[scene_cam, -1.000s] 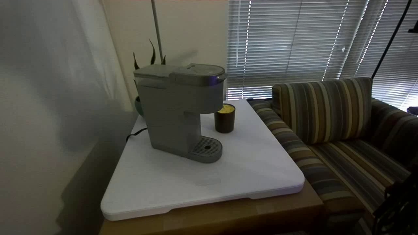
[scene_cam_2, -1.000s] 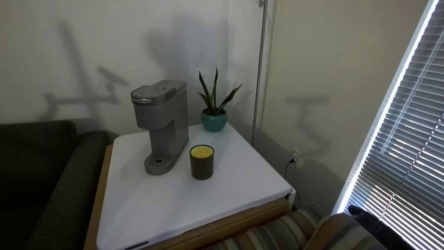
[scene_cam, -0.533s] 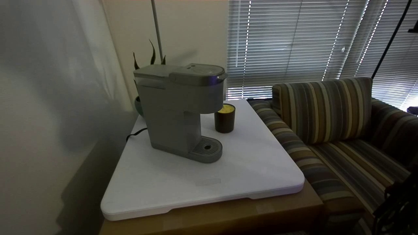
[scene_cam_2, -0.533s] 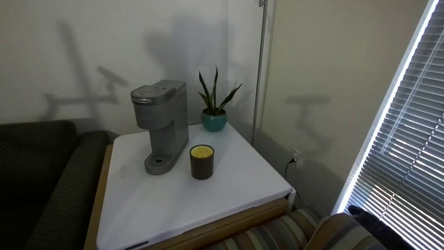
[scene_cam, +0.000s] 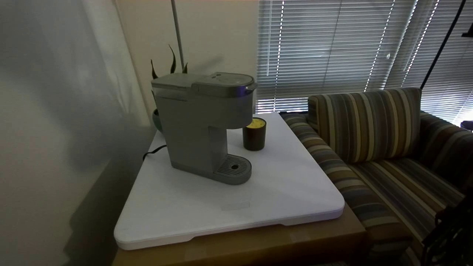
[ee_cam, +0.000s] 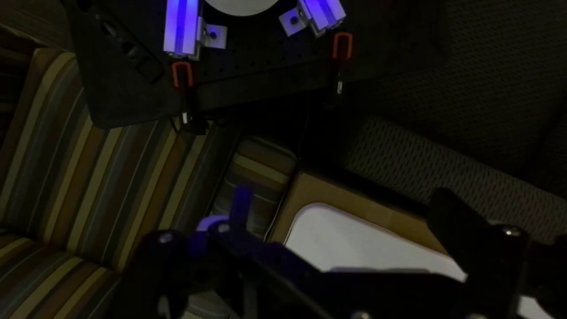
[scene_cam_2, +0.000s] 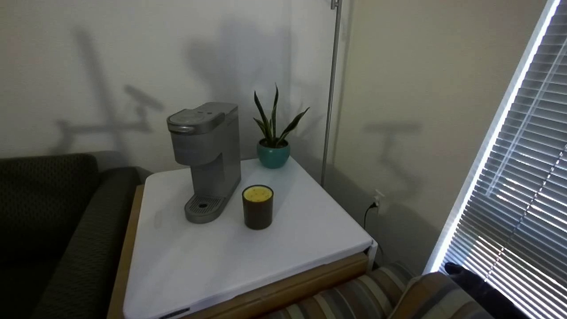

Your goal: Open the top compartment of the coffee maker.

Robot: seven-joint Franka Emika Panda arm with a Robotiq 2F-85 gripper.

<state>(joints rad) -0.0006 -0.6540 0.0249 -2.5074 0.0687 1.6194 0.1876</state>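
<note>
At the left of an exterior view, a dark couch (scene_cam_2: 48, 208) stands beside the tabletop (scene_cam_2: 186, 259). The coffee maker (scene_cam_2: 208, 150) sits upright on the back left part of the tabletop; its lid (scene_cam_2: 193, 118), a grey rounded piece with a shiny lip (scene_cam_2: 181, 129) at the front, lies down flat. Just right of the coffee maker's base (scene_cam_2: 203, 214), and apart from it, stands a brown cup (scene_cam_2: 258, 215) with a yellow top. Farther back and right I see a plant (scene_cam_2: 268, 123) in a teal pot (scene_cam_2: 273, 156), then a metal pole (scene_cam_2: 332, 88), then blinds (scene_cam_2: 509, 155) at the far right. In my wrist view, a striped chair (ee_cam: 88, 177) fills the left side. To its right, my gripper (ee_cam: 343, 199) shows along the bottom, its fingers (ee_cam: 452, 221) wide apart, with a corner of the tabletop visible below, between them; I am well apart from the coffee maker.
</note>
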